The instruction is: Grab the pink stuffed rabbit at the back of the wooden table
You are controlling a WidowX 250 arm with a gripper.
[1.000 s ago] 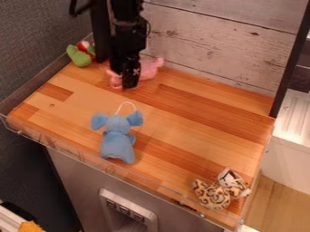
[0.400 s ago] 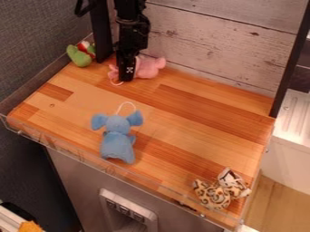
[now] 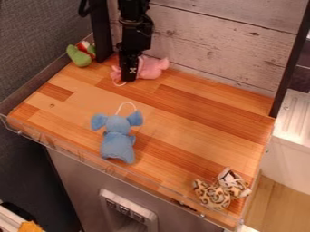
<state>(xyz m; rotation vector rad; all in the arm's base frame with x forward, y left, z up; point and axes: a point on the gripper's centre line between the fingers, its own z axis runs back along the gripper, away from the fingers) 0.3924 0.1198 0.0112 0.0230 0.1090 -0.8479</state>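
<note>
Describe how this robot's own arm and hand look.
The arm is black and jointed, with blocky segments. Its hand is black too, narrow and elongated, with a small white marking near the lower end.

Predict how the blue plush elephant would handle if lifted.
The blue plush elephant looks light for its size and soft-bodied, given its fabric surface. Its broad, thin ears would probably flop, and the thin white loop at its head might dangle or snag.
</note>
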